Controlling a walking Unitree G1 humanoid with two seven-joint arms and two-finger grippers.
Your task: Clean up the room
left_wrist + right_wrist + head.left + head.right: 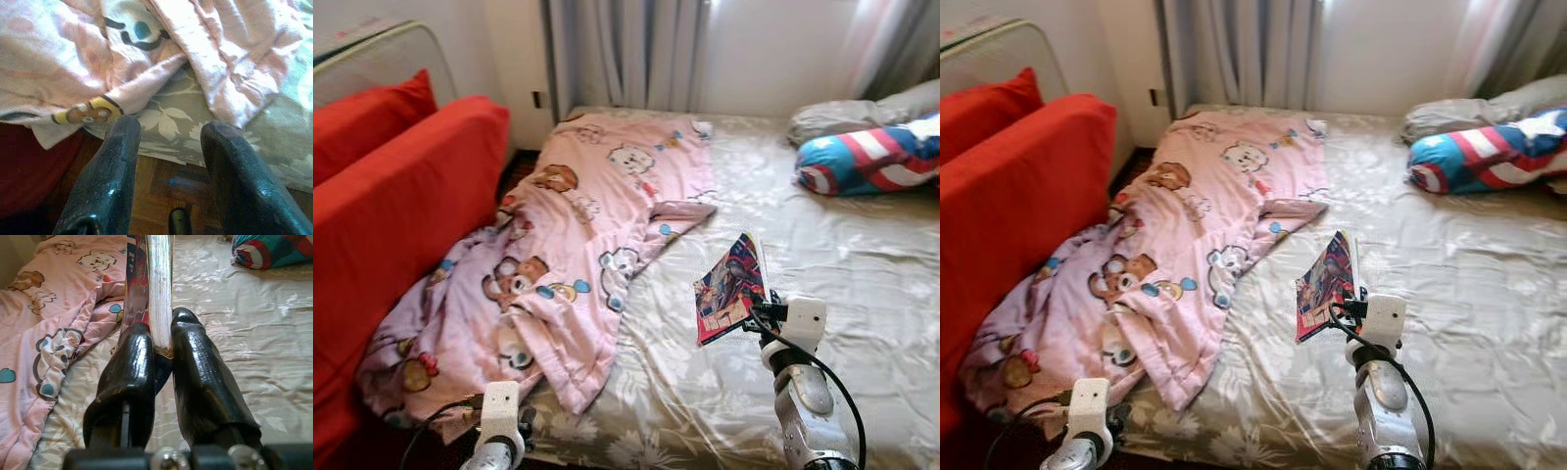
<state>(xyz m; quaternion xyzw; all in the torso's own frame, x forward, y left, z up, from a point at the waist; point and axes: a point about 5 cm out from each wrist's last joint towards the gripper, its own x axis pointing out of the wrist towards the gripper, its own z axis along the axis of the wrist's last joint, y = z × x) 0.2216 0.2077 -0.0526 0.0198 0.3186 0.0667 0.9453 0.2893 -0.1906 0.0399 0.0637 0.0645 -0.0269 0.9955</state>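
At the near edge of the bed (862,294), our left claw (168,142) hangs low at the near left corner, its two black fingers spread apart and holding nothing, the tips just short of the drooping hem of a pink cartoon-print blanket (578,264) and the strip of wooden floor (161,181) beneath it. To the right, our right claw (160,340) is raised over the mattress with both fingers pressed shut on a colourful book (729,289), gripping it by its lower edge so that it stands tilted above the sheet, cover turned to the left and pale page block showing between the fingers in the wrist view. The book sits over the middle of the bed, just right of the blanket's nearest folded corner and apart from it. The blanket lies crumpled across the left half of the bed, spilling off the near left side toward the floor and running back to the far left corner. Along the left stands a red sofa (391,215), its cushion close against the hanging blanket. The bed's grey-gold floral sheet (1449,372) lies bare on the right half. At the far right, a pillow in blue, red and white stripes with a star (871,157) rests by a grey pillow (842,117) at the head of the bed. Grey curtains (626,49) hang behind the far edge.
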